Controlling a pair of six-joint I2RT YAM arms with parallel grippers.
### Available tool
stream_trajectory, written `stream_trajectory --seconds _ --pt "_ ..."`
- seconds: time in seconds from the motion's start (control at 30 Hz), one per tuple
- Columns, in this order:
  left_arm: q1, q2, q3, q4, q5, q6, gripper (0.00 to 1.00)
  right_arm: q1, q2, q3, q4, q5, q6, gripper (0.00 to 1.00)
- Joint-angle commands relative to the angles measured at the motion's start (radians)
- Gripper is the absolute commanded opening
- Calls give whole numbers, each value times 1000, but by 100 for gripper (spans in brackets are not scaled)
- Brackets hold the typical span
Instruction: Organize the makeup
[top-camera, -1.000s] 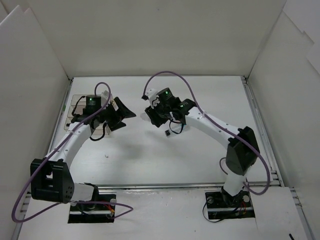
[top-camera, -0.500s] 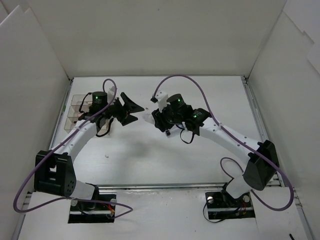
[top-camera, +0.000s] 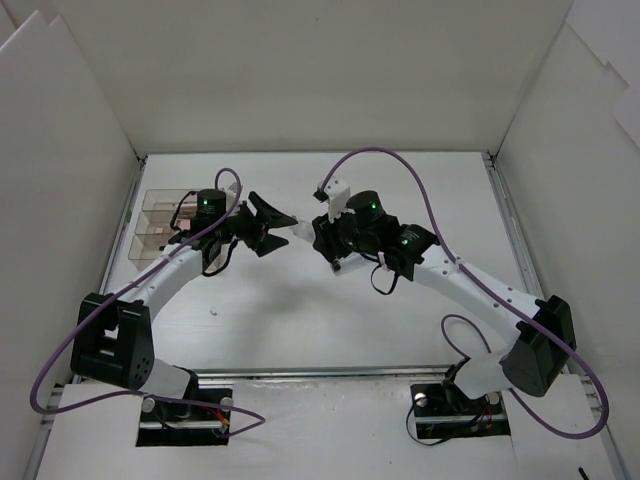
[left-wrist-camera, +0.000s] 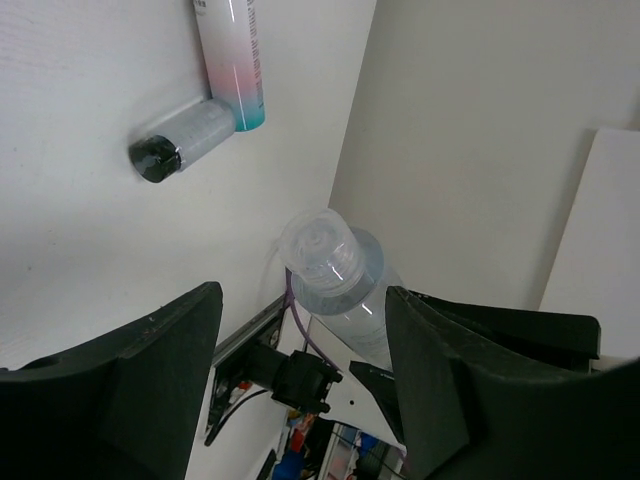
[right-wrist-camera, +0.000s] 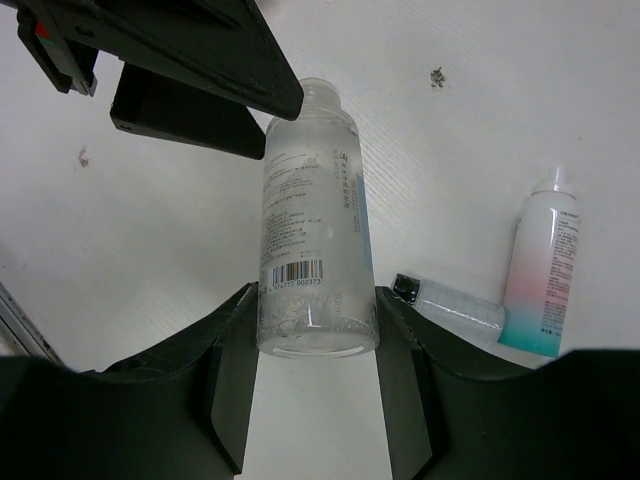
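Observation:
My right gripper (right-wrist-camera: 315, 390) is shut on the base of a clear bottle (right-wrist-camera: 310, 230) with a barcode label and holds it above the table. In the top view the right gripper (top-camera: 318, 235) points left at mid table. My left gripper (top-camera: 278, 222) is open right in front of it. In the left wrist view the bottle's cap end (left-wrist-camera: 335, 280) sits between the spread fingers of the left gripper (left-wrist-camera: 300, 390), not touching them. A pink-and-blue tube (right-wrist-camera: 540, 275) and a small clear vial with a black cap (right-wrist-camera: 450, 300) lie side by side on the table.
A clear compartmented box (top-camera: 155, 225) stands at the far left of the table, behind the left arm. White walls enclose the table on three sides. The tube (left-wrist-camera: 232, 60) and the vial (left-wrist-camera: 180, 140) also show in the left wrist view.
The left gripper has moved right and the right gripper, with the bottle, has risen. The two now meet at mid table, with the bottle's cap between the left fingers.

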Motion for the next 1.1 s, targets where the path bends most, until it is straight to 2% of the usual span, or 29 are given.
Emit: stream_trajectory --seconds 0.0,0.3,0.53,0.63,0.73,0.77,0.83,0.97,1.07 --pt "-10 -43 16 124 -21 -79 60 6 -66 5 124 24 18 0" --pt "-40 -20 5 193 -50 -206 57 23 -73 -10 147 43 22 0" --pt "-60 2 19 198 -73 -238 50 29 -76 -15 150 44 21 0" --pt "-69 12 31 190 -76 -237 43 32 -81 -16 152 46 19 0" --pt "-69 19 32 189 -85 -237 32 34 -84 -18 150 50 16 0" --pt "-69 19 32 189 -84 -238 26 35 -86 -19 150 52 16 0" --pt "-69 19 37 190 -84 -235 19 34 -86 -24 150 46 13 0" --pt "-69 20 42 195 -93 -234 0 35 -86 -31 149 43 16 0" --pt "-69 19 57 177 -100 -211 0 35 -90 -45 150 52 13 0"
